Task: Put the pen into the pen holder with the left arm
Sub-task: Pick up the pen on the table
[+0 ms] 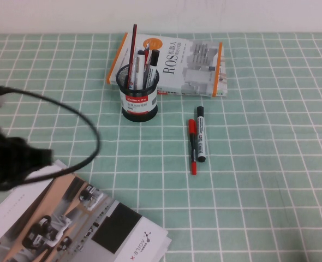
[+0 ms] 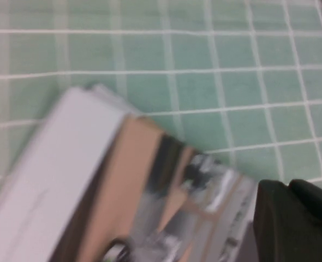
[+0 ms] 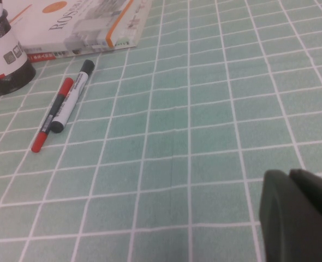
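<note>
Item: pen (image 1: 192,146). Slim, red, lying flat on the bench (image 1: 270,164), a little off from the pen holder (image 1: 139,93) on the side away from the left arm. Untouched; the task looks barely begun.

Item: marker (image 1: 201,134). Thicker, white barrel, black cap. Lies just beside the pen on the side farther from the pen holder, almost parallel and seemingly touching it.

Item: pen holder. Black wire mesh, red-and-white band near the base, upright, already holding several pens and a tall red stick. A book (image 1: 188,63) lies flat right behind it.

Item: left arm (image 1: 8,158). Blurred black bulk with a looping cable (image 1: 68,109), well apart from the pen holder, over a magazine (image 1: 90,218) at the near edge. Left claw (image 2: 292,218) shows as a dark mass in its wrist view, fingers together, holding nothing.

Item: right claw (image 3: 297,218). Dark shape above bare bench, well apart from the pen holder; its fingers are together, holding nothing.

Risks, as judged:
- Marker taken instead of pen, or both pinched together, because they lie so close.
- Pen rolling aside if the claw lands off-centre.
- Pen catching on the crowded contents or rim, tipping the holder.
- Cable dragging the magazine as the arm reaches.
</note>
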Available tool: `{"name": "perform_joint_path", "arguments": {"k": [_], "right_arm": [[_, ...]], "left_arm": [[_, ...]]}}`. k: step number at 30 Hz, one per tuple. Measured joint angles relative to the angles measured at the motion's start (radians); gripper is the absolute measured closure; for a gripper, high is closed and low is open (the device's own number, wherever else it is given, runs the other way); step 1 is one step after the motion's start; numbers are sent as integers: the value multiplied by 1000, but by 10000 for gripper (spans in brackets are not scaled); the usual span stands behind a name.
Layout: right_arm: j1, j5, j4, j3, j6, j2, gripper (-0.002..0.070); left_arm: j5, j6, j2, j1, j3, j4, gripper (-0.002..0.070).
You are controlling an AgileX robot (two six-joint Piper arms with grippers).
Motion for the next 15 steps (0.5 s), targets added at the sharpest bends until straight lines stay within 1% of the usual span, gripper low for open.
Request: {"name": "perform_joint_path", "arguments": {"k": [5, 8, 12, 15], "right_arm": [[0, 0, 0, 0, 0, 0, 696], [0, 0, 0, 0, 0, 0, 696], [0, 0, 0, 0, 0, 0, 696], [0, 0, 0, 0, 0, 0, 696]], "left_arm": [[-48, 2, 200, -160, -115, 23, 678], [-58, -45, 316, -254, -204, 66, 678], [-34, -121, 474, -334, -349, 113, 678], [22, -161, 591, -384, -476, 130, 678]]}}
